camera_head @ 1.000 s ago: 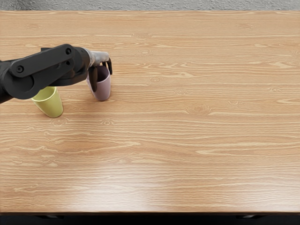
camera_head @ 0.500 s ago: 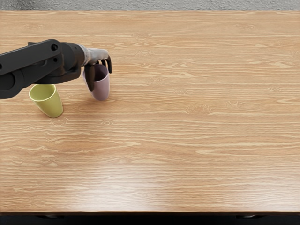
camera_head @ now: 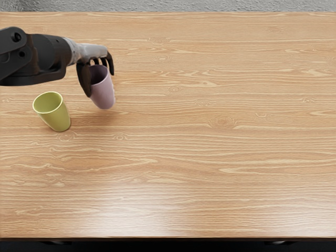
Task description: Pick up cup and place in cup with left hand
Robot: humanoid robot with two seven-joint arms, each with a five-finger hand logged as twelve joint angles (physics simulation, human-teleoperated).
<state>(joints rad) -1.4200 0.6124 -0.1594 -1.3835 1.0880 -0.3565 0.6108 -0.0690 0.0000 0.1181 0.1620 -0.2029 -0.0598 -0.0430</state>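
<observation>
1. From where I stand, the head view looks down at a slant on the wood-grained table (camera_head: 210, 157), from high above its near side.
2. It faces across to the far edge (camera_head: 210, 13), high in the picture, with a sliver of grey, rough-textured surface (camera_head: 210, 5) beyond.
3. It's far enough off to take in the tabletop from front edge (camera_head: 168, 238) to back, yet both sides run out of the picture.
4. The angle is steep: I can see down into the yellow-green cup (camera_head: 60, 118) and its outer wall too, off in the left part of the view.
</observation>
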